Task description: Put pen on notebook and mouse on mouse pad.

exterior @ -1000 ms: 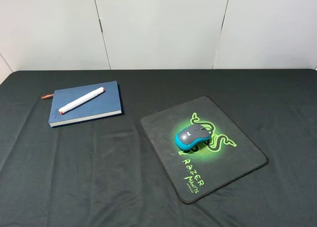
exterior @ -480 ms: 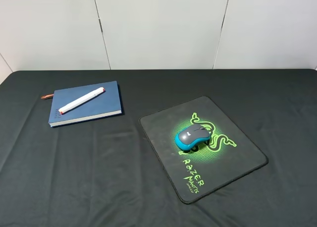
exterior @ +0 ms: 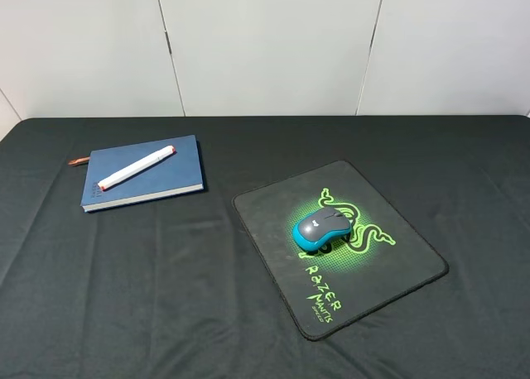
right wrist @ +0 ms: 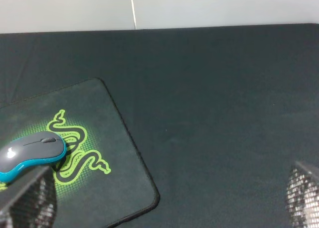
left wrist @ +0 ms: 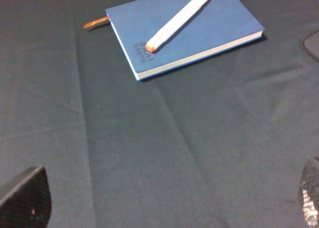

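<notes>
On the black tablecloth [exterior: 166,296], toward the far left: dark blue notebook [exterior: 153,177], closed, reddish-brown ribbon bookmark [exterior: 79,160] poking out past its far-left corner. Across the cover, diagonally: white pen [exterior: 137,167] with red-orange tips, fully on the notebook. To the right and nearer, well apart from the notebook: black Razer mouse pad [exterior: 273,209], turned at an angle, green snake logo [exterior: 364,234] and lettering showing. On the logo, about mid-pad: grey-and-teal mouse [exterior: 321,229]. In the left wrist view: left gripper [left wrist: 169,200] above bare cloth, fingers [left wrist: 27,200] spread wide, holding nothing. In the right wrist view: right gripper [right wrist: 169,203] likewise wide and empty, one finger [right wrist: 30,200] just beside the mouse, contact unclear.
</notes>
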Tool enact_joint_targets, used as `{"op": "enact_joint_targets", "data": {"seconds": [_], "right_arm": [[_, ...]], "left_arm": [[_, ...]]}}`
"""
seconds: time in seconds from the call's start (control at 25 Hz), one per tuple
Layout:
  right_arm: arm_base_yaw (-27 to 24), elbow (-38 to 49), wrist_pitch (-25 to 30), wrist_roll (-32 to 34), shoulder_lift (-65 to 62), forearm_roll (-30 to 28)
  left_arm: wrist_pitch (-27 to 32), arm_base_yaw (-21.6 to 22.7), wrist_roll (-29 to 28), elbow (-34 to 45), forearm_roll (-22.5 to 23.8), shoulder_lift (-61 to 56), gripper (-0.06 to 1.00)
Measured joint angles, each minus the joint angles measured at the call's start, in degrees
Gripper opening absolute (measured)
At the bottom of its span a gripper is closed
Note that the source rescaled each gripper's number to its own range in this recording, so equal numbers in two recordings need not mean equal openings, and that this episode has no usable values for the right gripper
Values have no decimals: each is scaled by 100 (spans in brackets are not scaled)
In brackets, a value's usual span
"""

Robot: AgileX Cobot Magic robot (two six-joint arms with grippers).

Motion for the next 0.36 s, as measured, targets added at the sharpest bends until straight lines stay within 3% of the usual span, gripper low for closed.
{"op": "enact_joint_targets", "data": {"seconds": [0.36], "right_arm": [[0,0,0,0,0,0]], "left_arm": [[0,0,0,0,0,0,100]]}}
